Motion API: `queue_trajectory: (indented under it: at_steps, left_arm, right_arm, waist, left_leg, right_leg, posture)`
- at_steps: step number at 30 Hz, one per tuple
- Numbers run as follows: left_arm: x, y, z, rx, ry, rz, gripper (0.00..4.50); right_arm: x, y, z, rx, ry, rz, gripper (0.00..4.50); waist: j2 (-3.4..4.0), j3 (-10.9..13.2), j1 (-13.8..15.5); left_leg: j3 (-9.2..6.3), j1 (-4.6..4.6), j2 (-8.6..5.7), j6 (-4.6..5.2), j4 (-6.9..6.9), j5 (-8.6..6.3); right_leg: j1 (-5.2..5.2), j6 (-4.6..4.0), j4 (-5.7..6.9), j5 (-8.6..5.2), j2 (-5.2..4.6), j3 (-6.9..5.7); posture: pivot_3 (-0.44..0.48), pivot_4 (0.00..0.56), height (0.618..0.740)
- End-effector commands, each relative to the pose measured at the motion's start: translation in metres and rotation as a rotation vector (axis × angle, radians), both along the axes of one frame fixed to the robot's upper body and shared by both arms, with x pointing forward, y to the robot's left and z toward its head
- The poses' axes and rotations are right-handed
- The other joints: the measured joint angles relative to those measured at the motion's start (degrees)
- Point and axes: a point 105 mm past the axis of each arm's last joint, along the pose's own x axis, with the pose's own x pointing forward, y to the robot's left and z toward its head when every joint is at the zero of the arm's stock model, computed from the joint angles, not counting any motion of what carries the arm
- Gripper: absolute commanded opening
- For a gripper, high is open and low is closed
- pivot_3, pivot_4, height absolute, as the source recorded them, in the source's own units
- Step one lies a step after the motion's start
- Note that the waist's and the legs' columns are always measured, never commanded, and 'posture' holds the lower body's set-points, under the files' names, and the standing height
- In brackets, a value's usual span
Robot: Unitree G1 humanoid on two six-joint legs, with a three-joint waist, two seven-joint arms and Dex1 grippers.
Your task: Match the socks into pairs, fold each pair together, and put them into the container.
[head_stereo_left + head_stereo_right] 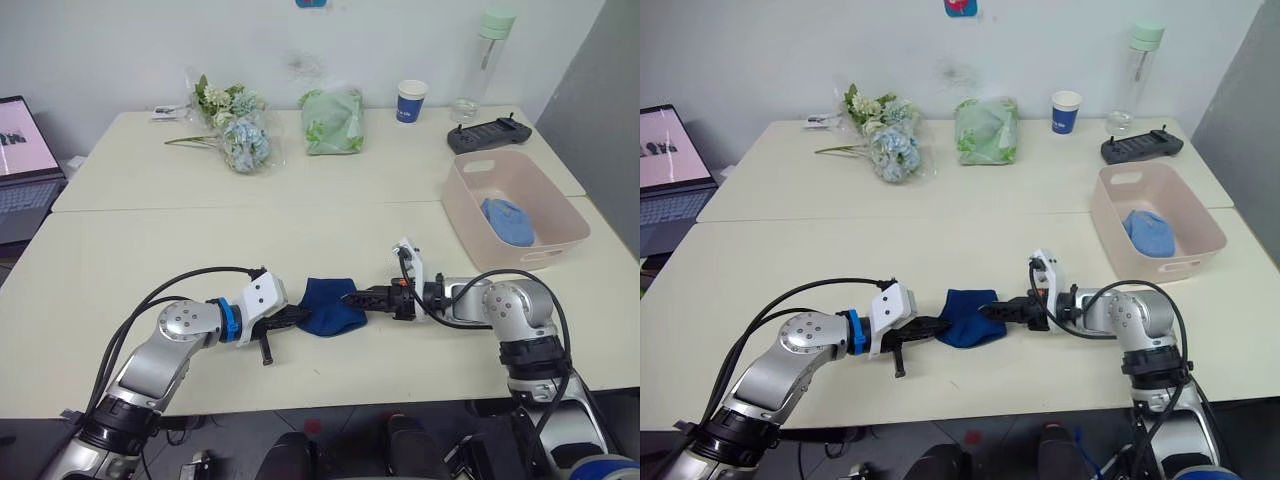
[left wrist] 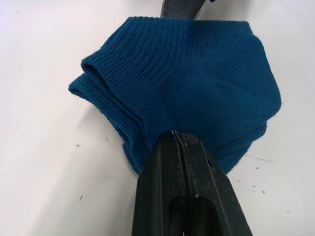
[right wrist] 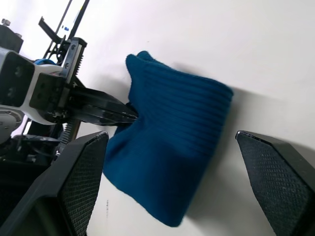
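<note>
A folded pair of dark navy socks [image 1: 330, 305] lies on the table near its front edge. My left gripper [image 1: 298, 318] is shut on the pair's left edge, and its fingertips [image 2: 179, 140] pinch the knit layers. From the right, my right gripper [image 1: 354, 297] stands open at the pair's other side, and the bundle lies between its spread fingers [image 3: 78, 182]. The pale pink container [image 1: 460, 215] stands at the right of the table. A folded light blue pair [image 1: 508, 220] lies inside it.
Along the far side of the table are a bunch of flowers [image 1: 235, 125], a green bag [image 1: 332, 120], a blue paper cup [image 1: 411, 101], a clear bottle [image 1: 485, 60] and a black controller [image 1: 487, 134]. A laptop [image 1: 22, 165] sits at the far left.
</note>
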Motion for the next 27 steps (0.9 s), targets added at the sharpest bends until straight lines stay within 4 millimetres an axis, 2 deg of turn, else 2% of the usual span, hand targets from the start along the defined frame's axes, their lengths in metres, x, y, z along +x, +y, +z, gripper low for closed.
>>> queue_trajectory:
  at_steps: [1,8,11,18,22,24,27]
  left_arm:
    - [-0.002,0.000,-0.006,0.007,0.022,0.010,0.00]
    - [-0.003,-0.002,-0.002,-0.009,0.019,-0.001,0.00]
    - [-0.003,0.000,-0.002,-0.024,0.024,0.005,0.00]
    - [0.000,-0.001,0.006,-0.051,0.011,0.006,0.00]
    - [0.001,0.000,0.020,-0.123,0.011,0.022,0.00]
    - [0.002,0.002,0.028,-0.175,0.030,0.041,0.00]
    - [0.002,0.006,0.064,-0.346,0.075,0.081,0.57]
  right_arm:
    - [-0.011,0.018,-0.007,0.030,0.072,0.063,4.48]
    - [-0.008,0.039,-0.009,0.075,0.097,0.051,4.48]
    - [-0.007,0.044,-0.009,0.091,0.091,0.049,3.88]
    - [-0.004,0.038,-0.011,0.078,0.085,0.029,1.41]
    - [0.000,0.035,-0.005,0.099,0.060,0.003,0.12]
    - [0.003,0.033,0.001,0.114,0.040,-0.015,0.00]
    - [0.004,0.022,0.024,0.170,-0.048,-0.036,0.00]
  waist:
    - [0.00,0.00,0.00]
    - [0.01,0.00,-0.03]
    - [0.01,0.00,-0.04]
    - [0.01,0.00,-0.05]
    - [0.00,-0.01,-0.03]
    - [0.00,0.00,-0.01]
    - [0.01,0.03,0.00]
  left_leg:
    - [0.00,0.00,0.00,0.00,0.00,0.00]
    - [-0.01,0.01,0.00,-0.02,0.00,0.01]
    - [-0.01,0.01,0.00,-0.03,0.00,0.01]
    - [0.00,-0.03,0.00,-0.03,0.00,0.01]
    - [-0.02,0.01,0.00,-0.02,0.01,0.01]
    - [-0.04,0.00,0.00,0.00,0.02,0.00]
    - [-0.06,-0.08,0.02,-0.02,0.02,0.01]
  right_leg:
    - [0.00,0.00,0.00,0.00,0.00,-0.01]
    - [-0.02,0.00,0.02,0.00,0.01,0.00]
    - [-0.02,0.00,0.02,0.00,0.01,0.01]
    - [-0.06,0.00,0.01,0.00,0.01,0.01]
    - [-0.02,-0.01,0.05,0.01,0.01,0.00]
    - [-0.02,-0.01,0.06,0.01,0.01,-0.01]
    - [-0.09,-0.01,0.05,0.01,0.00,-0.01]
  posture:
    - [0.000,0.150,0.740]
    - [0.000,0.150,0.740]
    - [0.000,0.150,0.740]
    - [0.000,0.150,0.740]
    - [0.000,0.150,0.740]
    - [0.000,0.150,0.740]
    - [0.000,0.150,0.740]
